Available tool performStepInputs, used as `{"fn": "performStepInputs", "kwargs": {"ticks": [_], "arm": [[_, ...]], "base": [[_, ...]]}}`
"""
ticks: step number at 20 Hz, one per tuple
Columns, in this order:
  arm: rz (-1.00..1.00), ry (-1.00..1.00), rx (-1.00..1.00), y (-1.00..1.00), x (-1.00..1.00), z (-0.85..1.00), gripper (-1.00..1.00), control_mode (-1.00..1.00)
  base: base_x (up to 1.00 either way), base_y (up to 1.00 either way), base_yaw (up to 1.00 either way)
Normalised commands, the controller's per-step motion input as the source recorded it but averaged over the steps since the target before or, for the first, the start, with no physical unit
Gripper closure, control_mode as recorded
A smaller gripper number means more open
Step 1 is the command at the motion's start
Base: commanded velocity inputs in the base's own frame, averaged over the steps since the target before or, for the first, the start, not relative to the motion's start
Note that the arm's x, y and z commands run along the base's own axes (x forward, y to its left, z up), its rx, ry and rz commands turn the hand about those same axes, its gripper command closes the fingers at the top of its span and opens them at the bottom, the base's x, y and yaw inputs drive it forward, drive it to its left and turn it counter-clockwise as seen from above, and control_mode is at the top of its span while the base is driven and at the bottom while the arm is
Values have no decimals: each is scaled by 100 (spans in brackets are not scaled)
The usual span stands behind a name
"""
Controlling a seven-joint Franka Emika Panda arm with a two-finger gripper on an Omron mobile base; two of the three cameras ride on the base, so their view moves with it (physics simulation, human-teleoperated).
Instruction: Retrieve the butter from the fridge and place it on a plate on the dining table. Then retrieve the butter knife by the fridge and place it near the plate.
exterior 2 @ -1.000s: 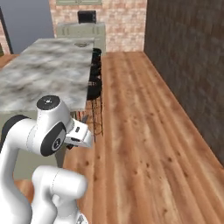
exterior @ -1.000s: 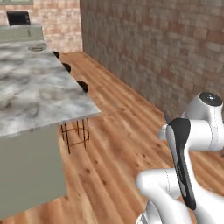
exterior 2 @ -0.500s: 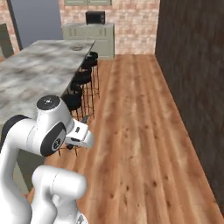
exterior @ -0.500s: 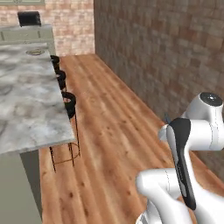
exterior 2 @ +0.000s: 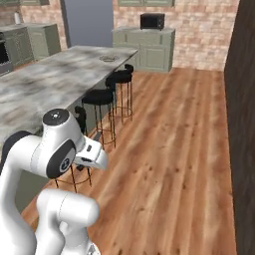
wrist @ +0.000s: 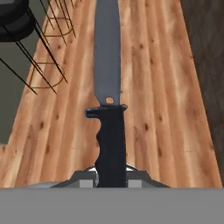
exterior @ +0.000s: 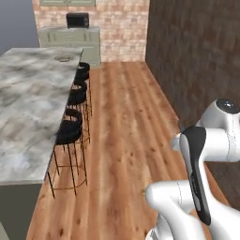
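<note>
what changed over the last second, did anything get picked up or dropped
Nothing was taken hold of or let go. The base turned, so both base views swung: the dining table now runs lengthwise toward the far brick wall, with the bar stools lined along its edge and the plate at its far end. The arm's folded pose looks unchanged. In the hand view the gripper is shut on the butter knife.

You find no readable text, label, brand, number or sign anywhere here. The far microwave (exterior: 77, 20) on the green cabinet (exterior: 70, 40) shows a plain dark front, the knife blade (wrist: 107, 52) is bare grey, and the marble island top (exterior: 28, 98) carries only veining.
</note>
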Motion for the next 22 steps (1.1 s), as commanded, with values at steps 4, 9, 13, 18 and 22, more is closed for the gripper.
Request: {"fn": "performStepInputs", "kwargs": {"ticks": [4, 9, 13, 18, 22], "arm": [[0, 0, 0, 0, 0, 0, 100, 100], [0, 0, 0, 0, 0, 0, 100, 100], [0, 0, 0, 0, 0, 0, 100, 100], [0, 0, 0, 0, 0, 0, 100, 100], [0, 0, 0, 0, 0, 0, 100, 100]], "base": [[100, -94, 50], [100, -91, 51], [100, -93, 49], [100, -99, 46], [100, -100, 43]]}}
